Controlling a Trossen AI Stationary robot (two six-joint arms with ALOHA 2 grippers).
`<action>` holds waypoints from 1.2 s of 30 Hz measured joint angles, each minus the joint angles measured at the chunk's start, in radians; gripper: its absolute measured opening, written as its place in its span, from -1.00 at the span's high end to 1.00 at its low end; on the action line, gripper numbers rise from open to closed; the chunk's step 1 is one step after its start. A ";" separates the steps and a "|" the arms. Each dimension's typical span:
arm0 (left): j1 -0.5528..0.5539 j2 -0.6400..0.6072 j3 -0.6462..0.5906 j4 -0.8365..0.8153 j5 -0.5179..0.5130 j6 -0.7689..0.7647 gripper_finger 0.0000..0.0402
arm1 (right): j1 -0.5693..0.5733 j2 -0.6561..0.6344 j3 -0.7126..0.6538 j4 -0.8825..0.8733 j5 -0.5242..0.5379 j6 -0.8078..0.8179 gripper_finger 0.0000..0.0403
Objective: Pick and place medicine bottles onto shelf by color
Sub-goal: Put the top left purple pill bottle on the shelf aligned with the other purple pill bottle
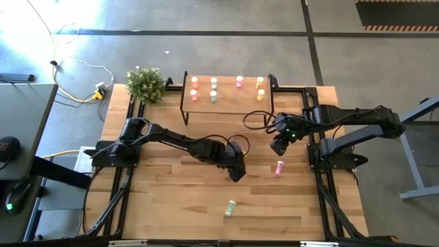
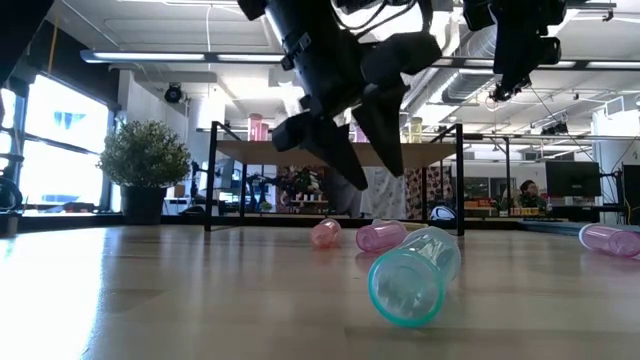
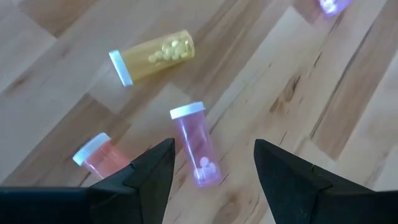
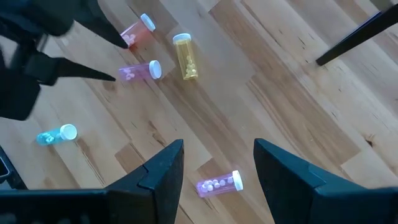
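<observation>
The left gripper (image 3: pixel 214 171) is hovering with fingers apart over a pink bottle (image 3: pixel 198 144) lying on its side in front of the shelf (image 1: pixel 226 103). It should be coming straight down, straddling the barrel and avoiding the red bottle (image 3: pixel 99 157) and yellow bottle (image 3: pixel 152 55) near it. The pink bottle is translucent, white-capped, holding pills. The right gripper (image 1: pixel 279 145) is waiting open beside the shelf.

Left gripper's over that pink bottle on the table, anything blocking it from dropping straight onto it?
Nothing visible. The left gripper hangs open above the pink bottle, which lies on its side between the fingers. The red bottle and yellow bottle lie beside it, apart.
</observation>
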 joint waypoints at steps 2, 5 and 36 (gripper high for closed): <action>-0.004 0.015 0.000 0.012 -0.001 -0.003 -0.05 | -0.003 0.000 0.000 0.000 0.000 0.000 0.08; -0.007 0.030 0.000 0.019 -0.010 -0.008 -0.05 | -0.010 0.000 0.000 0.001 0.000 0.000 0.08; -0.018 0.131 0.001 -0.002 -0.021 -0.034 0.41 | -0.026 0.000 0.000 0.006 0.004 0.000 0.08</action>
